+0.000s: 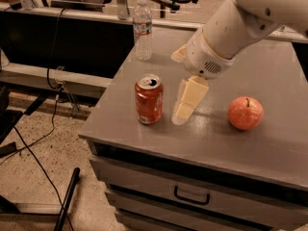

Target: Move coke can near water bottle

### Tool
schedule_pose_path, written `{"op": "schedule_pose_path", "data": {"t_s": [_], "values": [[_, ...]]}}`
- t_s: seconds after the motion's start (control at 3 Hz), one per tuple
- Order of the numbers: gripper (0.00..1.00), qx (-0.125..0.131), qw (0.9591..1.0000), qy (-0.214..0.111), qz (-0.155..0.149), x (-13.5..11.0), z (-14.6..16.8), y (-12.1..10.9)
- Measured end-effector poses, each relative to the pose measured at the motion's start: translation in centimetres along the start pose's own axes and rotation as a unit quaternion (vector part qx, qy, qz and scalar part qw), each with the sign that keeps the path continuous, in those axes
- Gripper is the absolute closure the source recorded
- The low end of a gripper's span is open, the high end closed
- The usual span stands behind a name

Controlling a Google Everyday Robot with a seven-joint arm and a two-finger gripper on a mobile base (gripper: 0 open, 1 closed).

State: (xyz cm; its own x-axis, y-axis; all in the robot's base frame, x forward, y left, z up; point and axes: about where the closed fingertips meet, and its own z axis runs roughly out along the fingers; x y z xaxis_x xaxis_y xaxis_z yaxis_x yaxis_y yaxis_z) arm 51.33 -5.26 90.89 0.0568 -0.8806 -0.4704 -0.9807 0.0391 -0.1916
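The coke can [148, 100] stands upright near the front left corner of a grey cabinet top [269, 71], a smooth matte slab with a faint sheen. The can is a short orange-red metal cylinder with white marks low on its side and a silver lid showing a dark opening; what it holds cannot be told. At 12 o'clock from it, well apart and by the far edge, stands the water bottle [142, 29], a tall clear ribbed plastic one with a white cap and a pale label carrying a reddish band; its fill level is not legible. Just beside the can at 3 o'clock, with a narrow gap, the cream-coloured gripper [182, 114] points down to the tabletop from a bulky white rounded arm [231, 32] that enters from 1 o'clock. The can stands free of it, and the gripper is fully open. Farther out at 3 o'clock sits a round red-orange apple [245, 113] with a short stem. Below the top, a grey drawer [144, 174] with a dark bar handle [191, 196] is shut. Black cables [33, 153] trail over the speckled floor [96, 201] at 8 o'clock.
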Motion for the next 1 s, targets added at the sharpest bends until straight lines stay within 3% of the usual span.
{"op": "schedule_pose_path", "data": {"t_s": [0.67,1.0], "values": [[0.0,-0.037,0.9958,-0.084,-0.001,-3.3,2.9,0.8],[0.16,-0.059,0.9907,-0.123,0.005,-4.6,3.8,1.8]]}}
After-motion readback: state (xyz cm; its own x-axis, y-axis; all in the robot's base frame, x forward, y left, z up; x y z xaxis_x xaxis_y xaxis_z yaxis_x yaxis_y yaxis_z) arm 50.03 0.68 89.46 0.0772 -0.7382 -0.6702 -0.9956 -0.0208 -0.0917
